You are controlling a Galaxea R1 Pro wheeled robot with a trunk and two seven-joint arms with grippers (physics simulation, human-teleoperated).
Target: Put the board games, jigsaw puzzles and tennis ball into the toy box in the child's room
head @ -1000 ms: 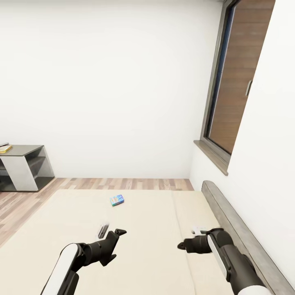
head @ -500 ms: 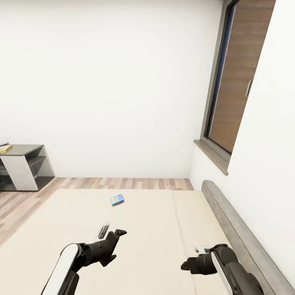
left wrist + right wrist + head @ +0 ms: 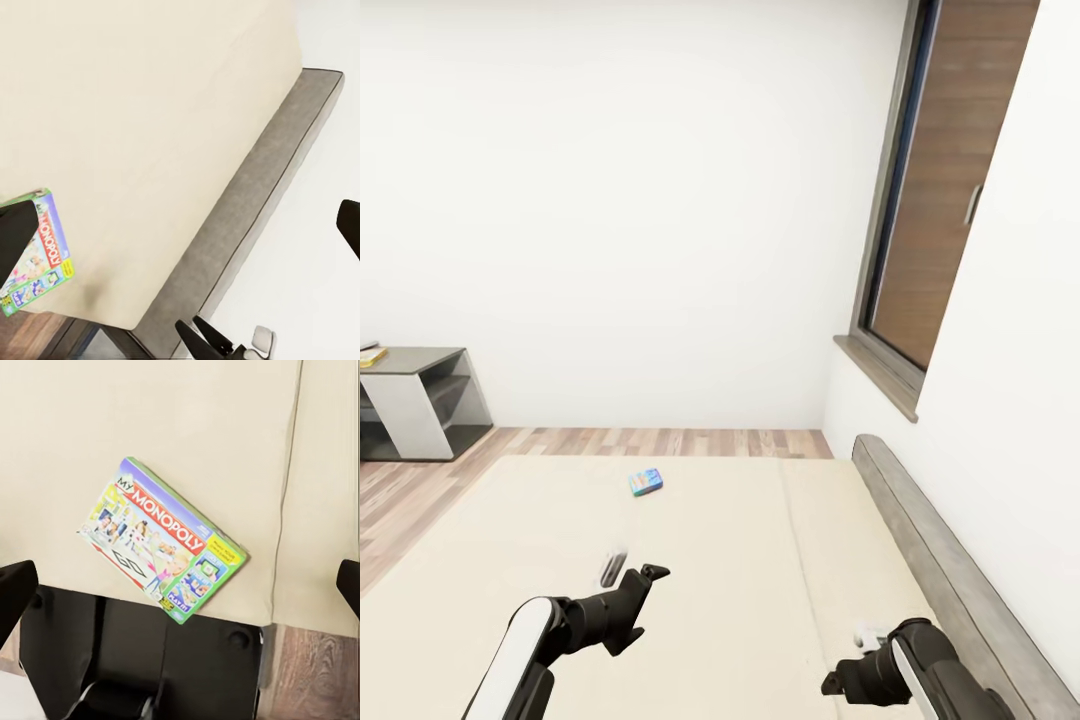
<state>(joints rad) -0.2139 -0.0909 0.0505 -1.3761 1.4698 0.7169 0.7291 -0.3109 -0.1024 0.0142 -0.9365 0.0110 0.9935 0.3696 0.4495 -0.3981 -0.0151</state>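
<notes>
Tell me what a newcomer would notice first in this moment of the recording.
Probably the wide beige bed across the lower head view, with a small blue board game lying alone toward its far edge. In the right wrist view, a bright "My Monopoly" box lies flat on the mattress near its edge. A tall dark-framed window stands on the right wall above the grey headboard.
</notes>
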